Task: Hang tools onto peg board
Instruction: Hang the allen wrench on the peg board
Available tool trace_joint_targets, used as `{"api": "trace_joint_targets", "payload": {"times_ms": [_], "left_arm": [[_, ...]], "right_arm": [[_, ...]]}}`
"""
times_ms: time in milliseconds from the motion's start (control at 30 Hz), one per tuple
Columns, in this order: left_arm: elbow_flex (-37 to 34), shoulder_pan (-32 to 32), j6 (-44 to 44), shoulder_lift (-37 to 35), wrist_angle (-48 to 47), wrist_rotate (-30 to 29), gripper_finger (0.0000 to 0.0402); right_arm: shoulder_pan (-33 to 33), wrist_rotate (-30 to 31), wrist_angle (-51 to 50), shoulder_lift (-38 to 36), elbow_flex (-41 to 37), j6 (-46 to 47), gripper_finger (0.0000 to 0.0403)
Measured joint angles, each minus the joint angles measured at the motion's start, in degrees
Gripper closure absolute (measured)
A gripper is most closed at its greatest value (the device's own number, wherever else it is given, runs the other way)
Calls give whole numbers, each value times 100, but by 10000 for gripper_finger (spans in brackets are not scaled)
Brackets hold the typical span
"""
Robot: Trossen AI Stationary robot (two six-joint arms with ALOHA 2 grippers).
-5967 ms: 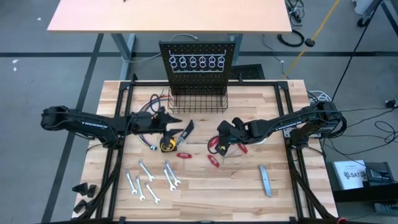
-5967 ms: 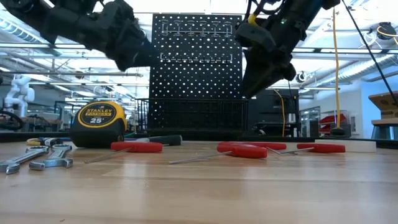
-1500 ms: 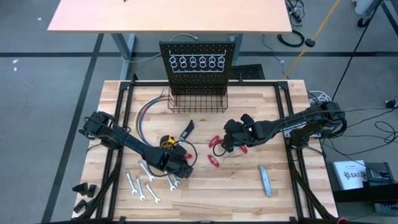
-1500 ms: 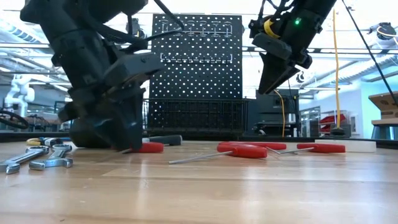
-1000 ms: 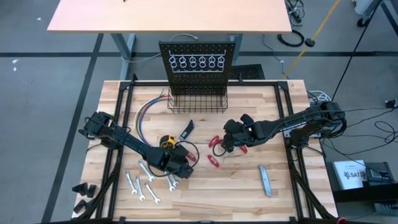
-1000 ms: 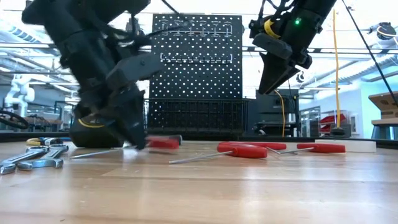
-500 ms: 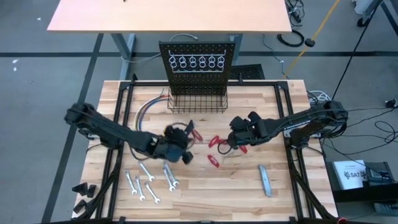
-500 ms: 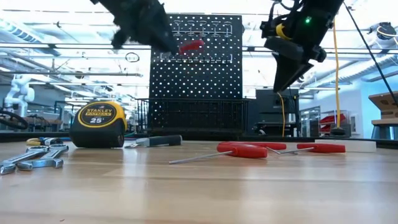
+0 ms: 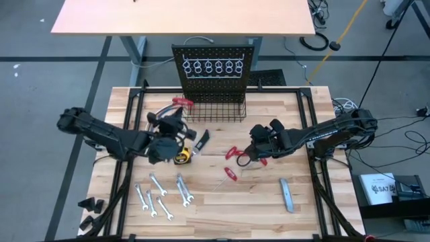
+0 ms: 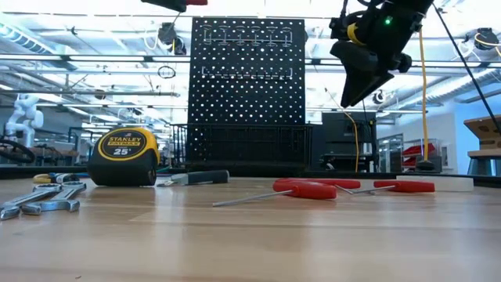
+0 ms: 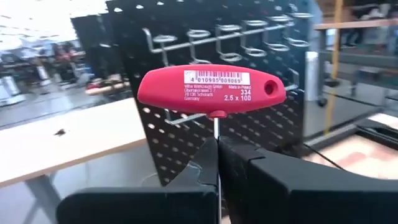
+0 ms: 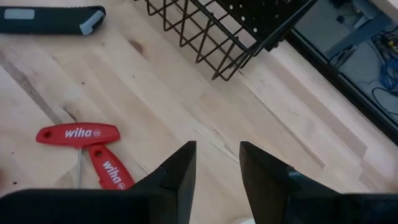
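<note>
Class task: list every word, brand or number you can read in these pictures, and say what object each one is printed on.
"STANLEY", "25'": yellow tape measure on the table.
"4 010995 009069", "334", "2.5 x 100", "Made in Poland", "Germany": label on the red T-handle key clamped by the left tool.
"wiha": two red T-handles on the table.
Smaller label lines on the held key: too small to read.

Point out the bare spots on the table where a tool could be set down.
Free: the near strip between the wrenches and the grey bar, and the far right corner beside the wire basket. Crowded: the middle, around the tape measure, knife and red-handled tools.
</note>
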Motion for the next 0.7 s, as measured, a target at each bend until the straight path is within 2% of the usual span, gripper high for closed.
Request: {"api": "trace_joint_targets", "payload": {"times_ms": [67,100,200,233,367,433,567,700], "left_arm": [[-2,288,513,2,388,398,398],[-6,463,923,-16,728,852,399],[0,924,2355,-152,2053,2988,399],[44,1026,2686,-198,2398,3292,399],[188,1368,3654,-486,3959,3431,400],[179,1552,3846,-624,4635,3915,400],[166,2086,3890,-625,5063,5010,401],[162,2738,3246,-394,5115,5329,401]], "right_arm": [[0,2,80,0,0,-44,289],[0,5,108,0,0,-61,289],[0,-4,194,2,0,-171,289],[0,-8,210,2,0,-188,289],[0,-32,206,2,0,-190,289],[0,-37,205,4,0,-205,289],[0,4,205,4,0,-234,289],[0,120,211,4,0,-251,289]]}}
